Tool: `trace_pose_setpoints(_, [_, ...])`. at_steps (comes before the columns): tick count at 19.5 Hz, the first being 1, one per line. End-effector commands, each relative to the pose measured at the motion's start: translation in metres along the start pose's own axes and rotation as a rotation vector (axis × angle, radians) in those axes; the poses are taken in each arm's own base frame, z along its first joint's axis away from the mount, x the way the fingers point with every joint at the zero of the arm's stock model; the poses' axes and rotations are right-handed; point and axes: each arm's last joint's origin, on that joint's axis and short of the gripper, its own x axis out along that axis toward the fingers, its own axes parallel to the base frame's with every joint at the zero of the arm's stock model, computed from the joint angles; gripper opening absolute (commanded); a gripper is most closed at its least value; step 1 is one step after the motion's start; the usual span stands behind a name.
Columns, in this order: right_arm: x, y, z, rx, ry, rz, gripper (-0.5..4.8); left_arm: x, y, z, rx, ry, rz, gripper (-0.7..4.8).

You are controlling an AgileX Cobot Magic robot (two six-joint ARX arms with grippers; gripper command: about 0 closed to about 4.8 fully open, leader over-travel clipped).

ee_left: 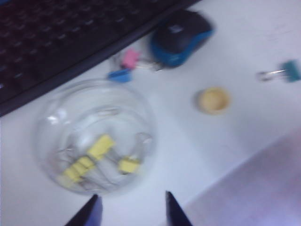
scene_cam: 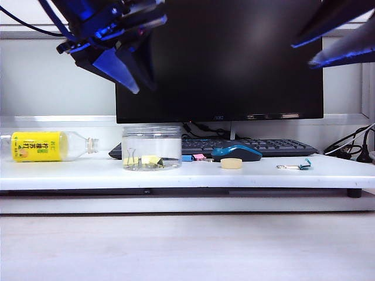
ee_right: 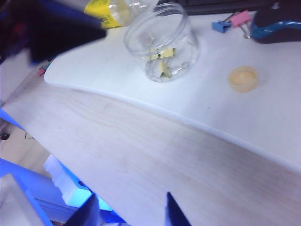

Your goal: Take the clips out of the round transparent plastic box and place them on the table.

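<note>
Clips point(ee_left: 101, 147) sit inside the round transparent plastic box point(ee_left: 94, 136). My left gripper point(ee_left: 130, 212) hangs above it, spread and empty; my right gripper point(ee_right: 128, 212), also spread, waits high. Next I reach in.

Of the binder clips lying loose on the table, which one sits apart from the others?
The teal clip, alone on the table right of the cream disc. The blue clip and pink clip lie together by the mouse.

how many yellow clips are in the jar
3 visible: all lie on the floor of the jar, two clips close together, a third beside them. Blur and tangled handles may hide more.
</note>
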Motion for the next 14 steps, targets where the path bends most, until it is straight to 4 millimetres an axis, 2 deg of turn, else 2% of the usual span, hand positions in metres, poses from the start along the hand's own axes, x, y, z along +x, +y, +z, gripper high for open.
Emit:
trace_pose_setpoints(1, [0.001,0.006,0.001,-0.034,-0.011,0.006,1.86,0.015,0.005,0.01,-0.005,0.019,0.026,1.84])
trace_pose_setpoints(7, [0.002,0.005,-0.002,-0.144,0.013,-0.007,2.09,0.033,0.011,0.006,0.067,0.066,0.002,1.84])
trace_pose_setpoints(10, [0.009,0.003,-0.002,-0.151,0.044,-0.013,2.13,0.04,0.024,0.004,0.05,0.088,-0.062,1.84])
trace_pose_setpoints(14, [0.021,-0.001,-0.003,-0.139,0.084,-0.009,2.13,0.044,0.036,0.011,0.037,0.093,-0.056,1.84])
